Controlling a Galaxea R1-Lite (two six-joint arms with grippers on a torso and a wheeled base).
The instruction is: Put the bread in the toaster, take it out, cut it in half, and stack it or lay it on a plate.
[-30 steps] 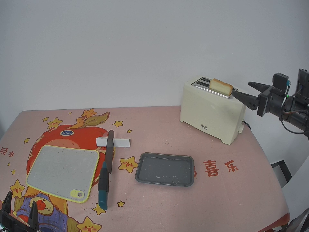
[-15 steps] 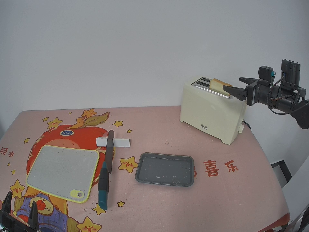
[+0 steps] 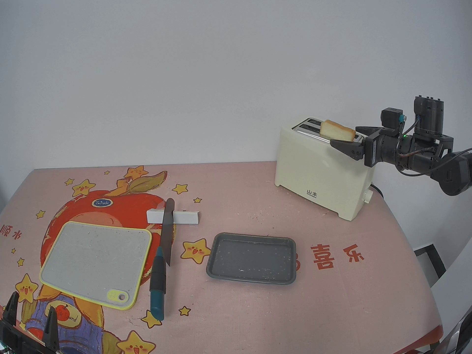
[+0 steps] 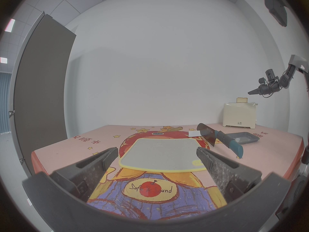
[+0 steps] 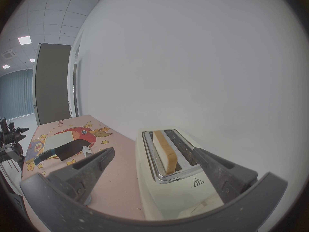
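plain white wall [image 3: 196, 50], tiled ceiling [image 5: 51, 13], lit panels [image 5: 24, 40], tall grey partition [image 4: 38, 81]

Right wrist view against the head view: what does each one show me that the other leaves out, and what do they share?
Right wrist view: a slanting look down into the toaster's slots, plus ceiling lights and a tall dark panel. Head view: the grey tray on the table. Both: the bread standing in the toaster, the open right pincer near it, the knife, the cutting board and the apple-print tablecloth.
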